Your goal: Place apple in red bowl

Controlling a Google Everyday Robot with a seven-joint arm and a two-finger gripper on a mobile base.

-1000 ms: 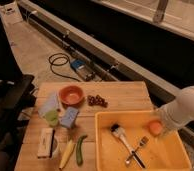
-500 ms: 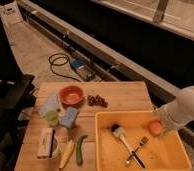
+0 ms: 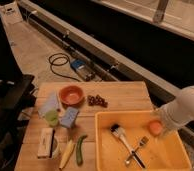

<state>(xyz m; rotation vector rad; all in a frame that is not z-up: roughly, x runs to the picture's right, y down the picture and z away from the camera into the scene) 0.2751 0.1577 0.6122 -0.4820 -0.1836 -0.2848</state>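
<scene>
The wooden bench [image 3: 125, 96] carries a yellow tub [image 3: 103, 146] at its near right corner. Left of the tub lie a blue sponge [image 3: 68, 117], a small green object [image 3: 51, 118], a pale box [image 3: 46, 143], a long yellow fruit [image 3: 67, 153] and a green vegetable [image 3: 80, 149], perhaps a cucumber. Beyond the tub's far left corner sit dark grapes [image 3: 96, 101] and the red bowl [image 3: 71, 95]. The pincer [image 3: 161, 125] hangs over the tub's right side.

The gripper [image 3: 163, 122] hangs above the right end of the tub [image 3: 125, 113], with the apple [image 3: 154, 128] just beside it. The brush [image 3: 121, 136] and fork [image 3: 140, 147] lie to its left. The bowl [image 3: 71, 95] and grapes [image 3: 96, 100] sit well apart from it, outside the tub.
</scene>
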